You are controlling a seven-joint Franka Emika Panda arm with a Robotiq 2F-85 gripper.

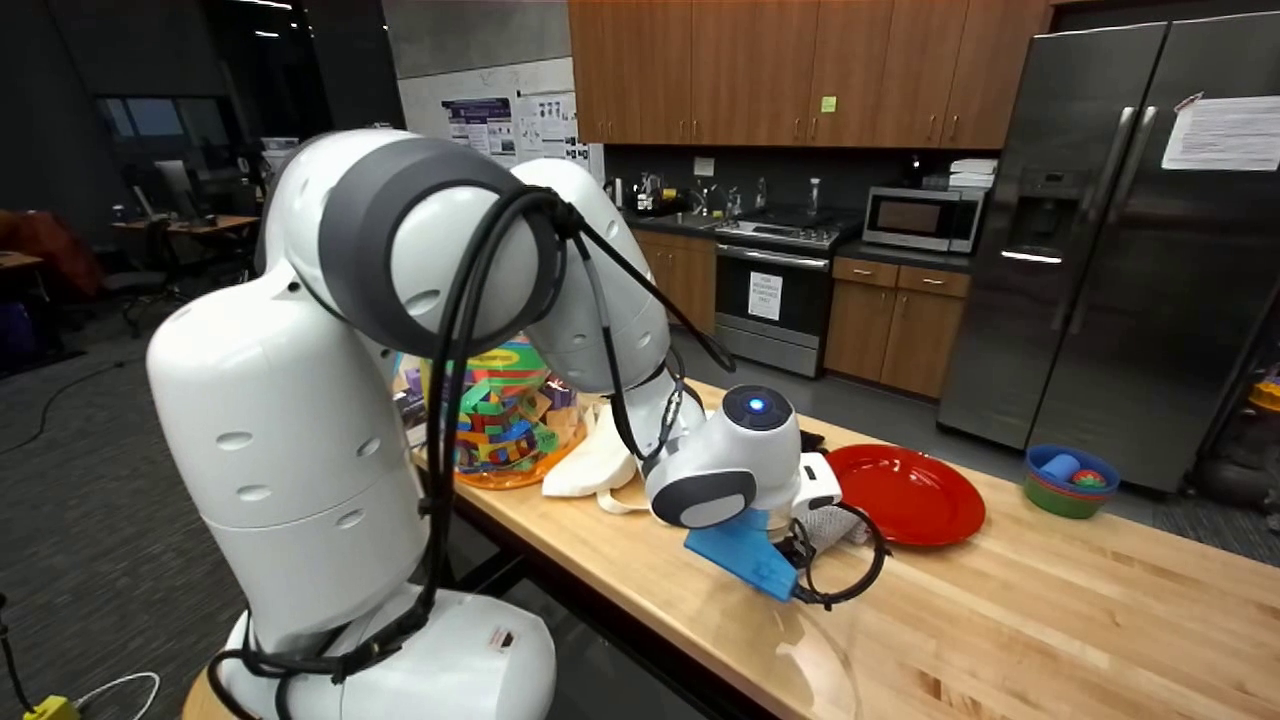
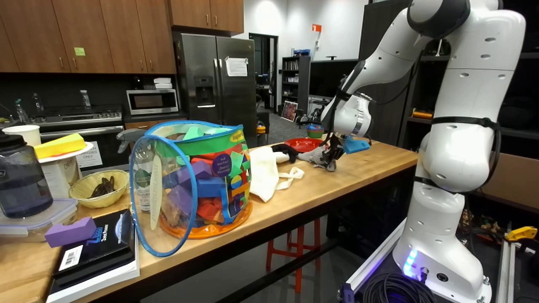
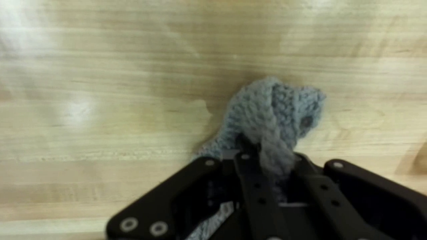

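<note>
A grey knitted piece [image 3: 252, 110] is pinched between the fingers of my gripper [image 3: 272, 158] in the wrist view. One fold of it rises between the fingers, and a small dark round spot marks its far end. In an exterior view this knitted piece [image 2: 311, 156] lies stretched along the wooden table, with the gripper [image 2: 331, 159] low over its near end. The knitted piece [image 1: 828, 525] is partly hidden behind the blue wrist bracket [image 1: 740, 555] and a black cable loop in an exterior view. A black soft item [image 2: 286, 152] lies beside it.
A red plate [image 1: 905, 495] sits just beyond the gripper, with stacked bowls [image 1: 1070, 490] farther along the table. A white cloth bag [image 2: 264, 172] and a clear bag of coloured blocks [image 2: 210, 181] stand toward the other end. The wooden table's [image 2: 362, 172] long edge runs near the arm.
</note>
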